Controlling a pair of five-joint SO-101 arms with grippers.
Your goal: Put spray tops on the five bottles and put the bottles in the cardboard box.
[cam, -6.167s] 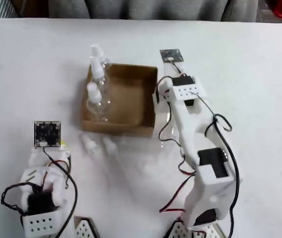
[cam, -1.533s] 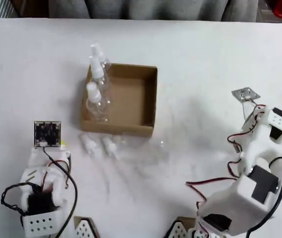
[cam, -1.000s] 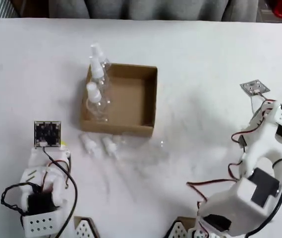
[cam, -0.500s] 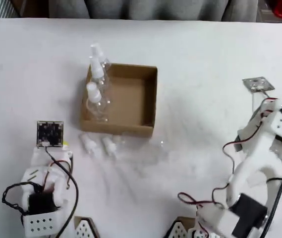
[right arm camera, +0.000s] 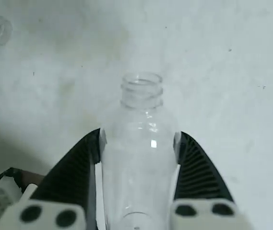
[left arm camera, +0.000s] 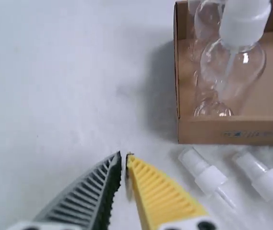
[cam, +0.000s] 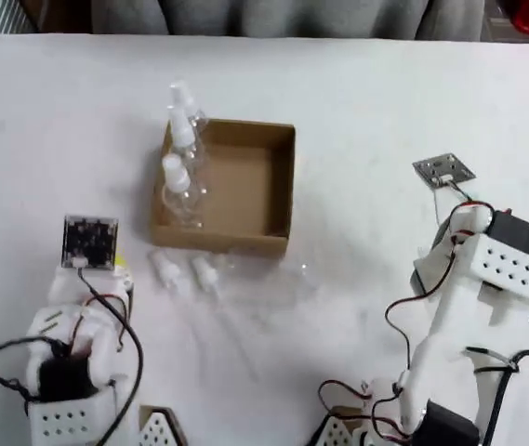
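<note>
My right gripper [right arm camera: 138, 139] is shut on a clear bottle [right arm camera: 140, 129] with an open neck and no spray top, held over bare table to the right of the cardboard box [cam: 278, 190]. Three bottles with white spray tops [cam: 178, 177] stand in the box's left side, one of them being the capped bottle [left arm camera: 234, 57]. Two loose spray tops [cam: 165, 269] [cam: 205, 272] lie in front of the box, also the spray tops [left arm camera: 206, 175] [left arm camera: 266, 179]. My left gripper [left arm camera: 124, 160] is shut and empty, low over the table left of those tops.
A clear uncapped bottle [cam: 283, 271] lies faintly visible on the table in front of the box's right corner. The right arm [cam: 473, 279] stands at the right side, the left arm [cam: 73, 344] at the front left. The table is white.
The right arm left the spot beside the box and swung out to the right side of the table, its wrist now turned back leftward. The left arm drew slightly away from the front edge.
</note>
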